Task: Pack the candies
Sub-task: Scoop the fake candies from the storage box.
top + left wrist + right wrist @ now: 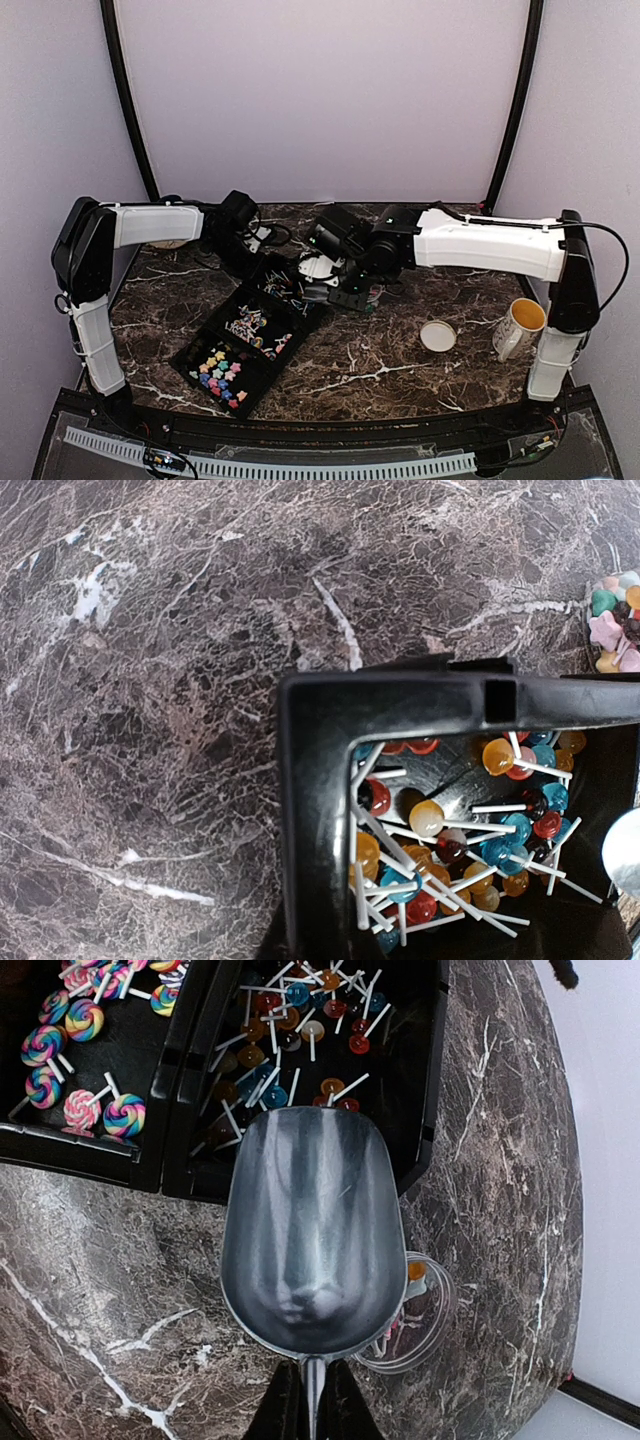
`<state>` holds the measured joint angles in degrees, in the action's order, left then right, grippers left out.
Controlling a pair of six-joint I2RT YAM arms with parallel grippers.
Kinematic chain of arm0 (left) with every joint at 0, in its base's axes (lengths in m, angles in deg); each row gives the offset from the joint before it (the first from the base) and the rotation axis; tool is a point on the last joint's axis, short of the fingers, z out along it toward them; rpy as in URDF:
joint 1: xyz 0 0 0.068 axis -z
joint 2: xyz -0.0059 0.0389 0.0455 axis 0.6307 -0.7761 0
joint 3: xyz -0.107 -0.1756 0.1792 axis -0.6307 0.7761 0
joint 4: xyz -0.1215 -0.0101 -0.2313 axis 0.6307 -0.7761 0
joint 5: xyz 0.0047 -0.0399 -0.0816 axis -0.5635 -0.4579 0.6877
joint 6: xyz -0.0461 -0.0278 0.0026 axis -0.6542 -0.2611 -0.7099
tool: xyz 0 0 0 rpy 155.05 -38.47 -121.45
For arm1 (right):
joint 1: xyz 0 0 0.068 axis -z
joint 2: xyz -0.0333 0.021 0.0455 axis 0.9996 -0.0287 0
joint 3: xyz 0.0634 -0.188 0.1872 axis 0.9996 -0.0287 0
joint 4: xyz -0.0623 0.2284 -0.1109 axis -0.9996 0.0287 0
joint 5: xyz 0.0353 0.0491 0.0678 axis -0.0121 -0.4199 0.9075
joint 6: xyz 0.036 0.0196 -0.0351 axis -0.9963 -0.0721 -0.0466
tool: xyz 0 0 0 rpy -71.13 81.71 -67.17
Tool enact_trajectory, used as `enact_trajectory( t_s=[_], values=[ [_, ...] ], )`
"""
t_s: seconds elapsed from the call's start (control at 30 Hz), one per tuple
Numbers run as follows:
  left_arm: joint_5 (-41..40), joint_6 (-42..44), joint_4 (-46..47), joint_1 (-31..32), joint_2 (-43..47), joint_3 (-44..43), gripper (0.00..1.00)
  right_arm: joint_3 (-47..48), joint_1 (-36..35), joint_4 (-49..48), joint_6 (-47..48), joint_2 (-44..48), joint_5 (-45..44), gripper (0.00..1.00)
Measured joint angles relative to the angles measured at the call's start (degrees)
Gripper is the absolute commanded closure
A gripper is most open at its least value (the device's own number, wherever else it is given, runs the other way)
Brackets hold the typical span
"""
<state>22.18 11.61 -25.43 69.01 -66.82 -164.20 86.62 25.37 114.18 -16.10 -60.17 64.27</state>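
Observation:
A black three-compartment tray [200,345] lies at the left centre. Its near compartment holds tiny blue, pink, yellow and green candies [220,375]; a few show at the right edge of the left wrist view [615,620]. The middle compartment holds swirl lollipops [75,1020]. The far one holds small ball lollipops [450,840]. My right gripper [313,1405] is shut on the handle of an empty metal scoop [315,1240], held with its tip over the tray's far compartment. My left gripper [245,245] is at the tray's far corner [320,710]; its fingers are hidden.
A clear plastic cup [432,1310] with a few sweets sits on the marble under the scoop's right side. A round tan lid [437,336] and a white mug [520,325] stand at the right. Walls close the back and sides.

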Motion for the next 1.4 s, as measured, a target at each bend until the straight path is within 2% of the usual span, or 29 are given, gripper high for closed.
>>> enact_trajectory(
  t_s=[0.5,0.83,1.17,1.4],
  values=[
    [-1.49,-0.13,0.24,0.66,0.68,0.52,1.0,15.41,-0.55,10.14,-2.23,-13.11,-3.43,1.0],
    [-2.25,0.04,1.53,1.88,3.87,2.91,1.0,20.98,-0.85,9.92,-2.12,-18.08,-4.0,1.0],
    [-2.64,0.22,1.64,1.73,3.87,3.34,1.0,17.03,-0.83,-1.29,-2.62,-18.84,-1.42,1.0],
    [-3.69,-0.11,1.38,1.42,3.85,3.63,1.0,10.01,-0.72,-14.93,-6.47,-18.73,-1.2,1.0]
  ],
)
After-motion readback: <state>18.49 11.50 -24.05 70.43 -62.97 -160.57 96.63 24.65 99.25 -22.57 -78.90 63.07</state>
